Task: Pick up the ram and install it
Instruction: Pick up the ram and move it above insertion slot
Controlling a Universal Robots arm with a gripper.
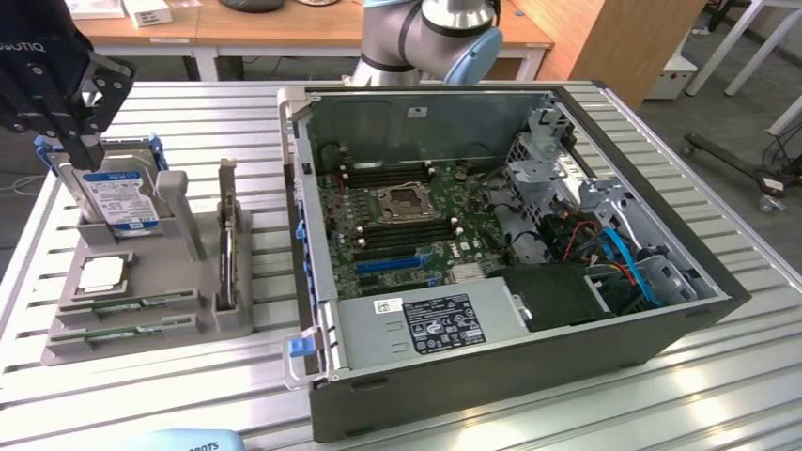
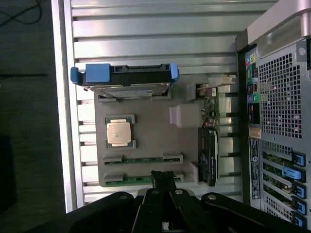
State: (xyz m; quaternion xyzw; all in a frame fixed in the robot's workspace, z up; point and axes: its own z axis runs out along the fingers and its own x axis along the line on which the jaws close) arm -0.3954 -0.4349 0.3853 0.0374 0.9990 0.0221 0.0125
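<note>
Exterior view shows us the gripper (image 1: pixel 78 150) toward the picture's 10 o'clock corner, jaws closed together with nothing between them. It hangs in front of the upright hard drive (image 1: pixel 122 202), which stands in a grey holder (image 1: pixel 75 352) on the slatted table (image 1: pixel 225 122). Two green sticks lie flat in the holder's slots, side by side: the inner ram stick (image 1: pixel 131 305) and the outer ram stick (image 1: pixel 126 331). Both sit at about 6 o'clock from the gripper and well apart from it. A square silver chip (image 1: pixel 100 272) rests just at 12 o'clock of the inner stick, and a dark upright card (image 1: pixel 225 244) stands along the holder's 3 o'clock edge. The open computer case (image 1: pixel 501 376) lies beyond that, again at 3 o'clock. In the wrist view we see the gripper's dark tip (image 2: pixel 163 178) crossing one end of the outer ram stick (image 2: pixel 136 180), with the inner ram stick (image 2: pixel 143 159) just beside it.
</note>
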